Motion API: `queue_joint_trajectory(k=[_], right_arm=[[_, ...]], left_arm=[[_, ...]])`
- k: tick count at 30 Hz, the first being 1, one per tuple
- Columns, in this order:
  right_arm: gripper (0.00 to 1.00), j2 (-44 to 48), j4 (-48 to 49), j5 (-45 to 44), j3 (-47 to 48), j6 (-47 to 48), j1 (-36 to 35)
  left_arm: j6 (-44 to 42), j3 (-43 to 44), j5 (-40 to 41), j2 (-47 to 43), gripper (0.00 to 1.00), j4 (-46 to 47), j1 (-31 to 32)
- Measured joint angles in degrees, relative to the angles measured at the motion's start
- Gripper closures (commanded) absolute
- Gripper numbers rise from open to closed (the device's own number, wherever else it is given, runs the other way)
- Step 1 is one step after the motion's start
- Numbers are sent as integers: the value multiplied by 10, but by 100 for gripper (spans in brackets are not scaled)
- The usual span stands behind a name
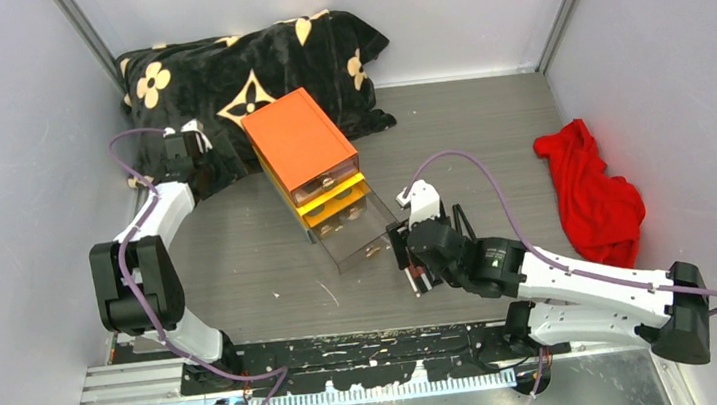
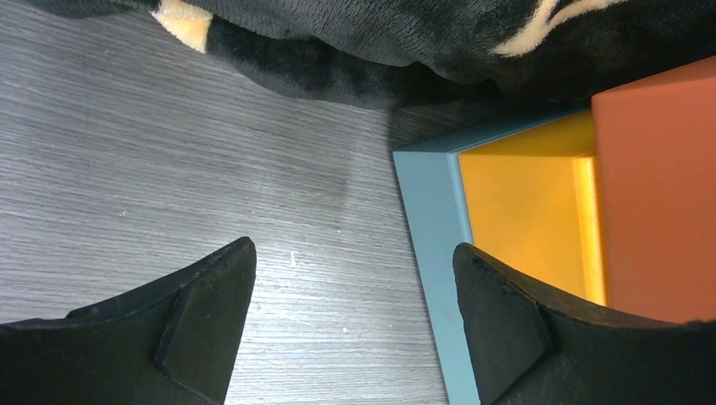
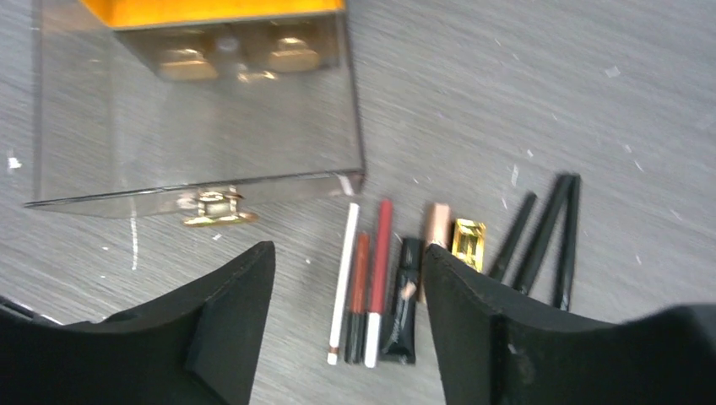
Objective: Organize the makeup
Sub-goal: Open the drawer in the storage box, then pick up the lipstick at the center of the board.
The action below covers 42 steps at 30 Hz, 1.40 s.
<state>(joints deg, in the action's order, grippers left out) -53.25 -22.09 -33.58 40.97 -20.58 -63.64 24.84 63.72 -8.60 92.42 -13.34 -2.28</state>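
Black right claw [image 3: 346,261] agape over makeup [image 3: 404,295] (beside clear drawer [image 3: 194,126]).

The top view looks steeply down from far above and behind, while each wrist view peers closely past its fingers [image 2: 203,321] at the drawer box [image 1: 300,143] ahead, shared by all.

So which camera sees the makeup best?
The right wrist view: the makeup lies in a row by the clear drawer. From above, the right arm mostly hides it; the left wrist view shows none.
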Motion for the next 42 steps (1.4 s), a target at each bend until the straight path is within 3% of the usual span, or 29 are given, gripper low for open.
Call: queue_joint_trajectory(k=[3,12,22,31,42], right_arm=[[22,-12,-84,-27,32,-37,0],[22,-89,-222,-42,59,-131,29],[26,-82,-147,97,-26,-134,227],[27,-186,-84,161,-21,-98,247],[28,-197,-49,184,-21,-80,287]], left_arm=[[1,2,0,-2,7,-4,2],[-7,-4,31,-68,3,-41,43],[-13,-49,51,-165,2,-59,62],[-10,-54,65,-177,0,-67,70],[-11,-60,71,-177,0,-78,78]])
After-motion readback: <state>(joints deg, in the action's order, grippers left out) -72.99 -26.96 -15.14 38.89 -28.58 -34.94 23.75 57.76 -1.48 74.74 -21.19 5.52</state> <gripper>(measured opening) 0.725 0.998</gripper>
